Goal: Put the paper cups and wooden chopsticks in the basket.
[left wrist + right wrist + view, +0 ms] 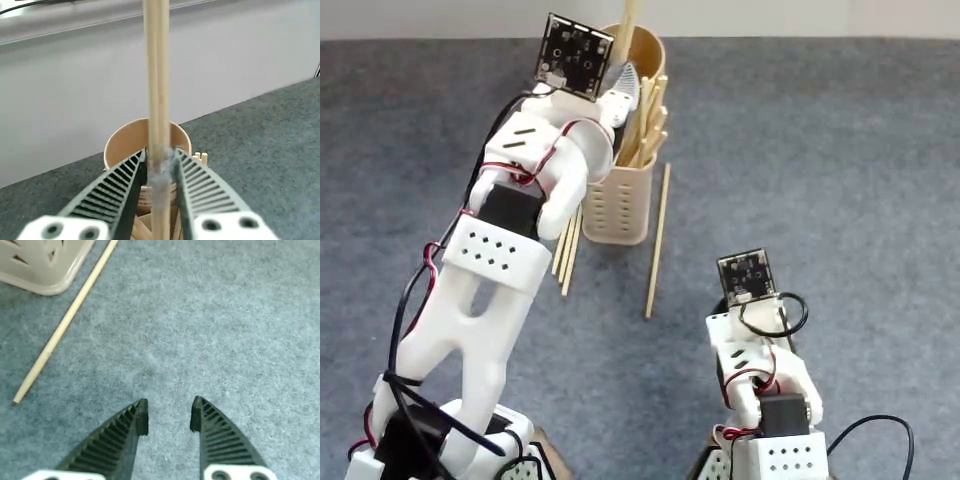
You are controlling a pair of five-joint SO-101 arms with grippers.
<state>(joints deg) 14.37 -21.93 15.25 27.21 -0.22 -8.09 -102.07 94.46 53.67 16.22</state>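
The left hand (pixel 159 152) is clamped on a pair of pale wooden chopsticks (pixel 156 75). Their long axis stands upright and runs straight up between its fingertips. Directly beneath that hand sits the tan paper cup (pixel 125 142), held in the beige perforated plastic basket (pixel 615 215), so I judge a lowering and release would drop the pair in. Loose wooden chopsticks (pixel 567 250) lie beside the basket, under that arm. The right hand (pixel 168 415) is spread and holds nothing, above the grey desk (pixel 840 150). A single wooden chopstick (pixel 65 322) lies ahead and to its left, long axis pointing away, nearer this hand.
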